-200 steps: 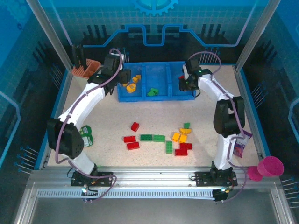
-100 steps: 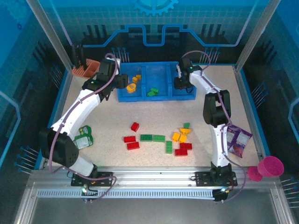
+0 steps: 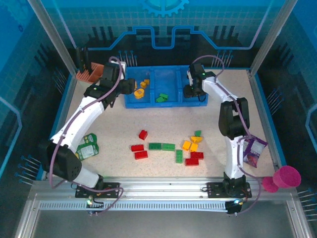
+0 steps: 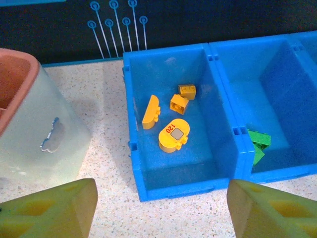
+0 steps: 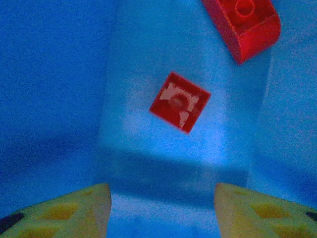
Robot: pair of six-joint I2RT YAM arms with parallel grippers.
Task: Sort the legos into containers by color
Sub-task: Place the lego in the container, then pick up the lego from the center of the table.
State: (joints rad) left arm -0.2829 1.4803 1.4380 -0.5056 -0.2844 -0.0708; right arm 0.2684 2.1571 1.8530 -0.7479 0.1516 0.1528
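The blue tray (image 3: pixel 130 103) stands at the back of the table. Its left container (image 4: pixel 143 163) holds several yellow-orange legos (image 4: pixel 173 134), the middle one green legos (image 4: pixel 258 143), the right one two red legos (image 5: pixel 179 101). My left gripper (image 4: pixel 161 208) hovers open and empty at the near edge of the left container, beside the tray's left end (image 3: pixel 132 87). Over the right container my right gripper (image 5: pixel 161 208) is open too, nothing between its fingers, the red bricks lying below it (image 3: pixel 190 92). Loose red (image 3: pixel 140 154), green (image 3: pixel 161 147) and orange (image 3: pixel 190 146) legos lie mid-table.
A cream holder with an orange rim (image 4: pixel 29 129) stands just left of the tray (image 3: pixel 91 73). A green packet (image 3: pixel 87 147) lies by the left arm, a purple packet (image 3: pixel 253 151) by the right arm, and a pink cup (image 3: pixel 287 177) at the front right corner.
The right gripper's jaws have opened and it has shifted a little left over the right container. The left arm has drawn back to the left, its jaws somewhat wider.
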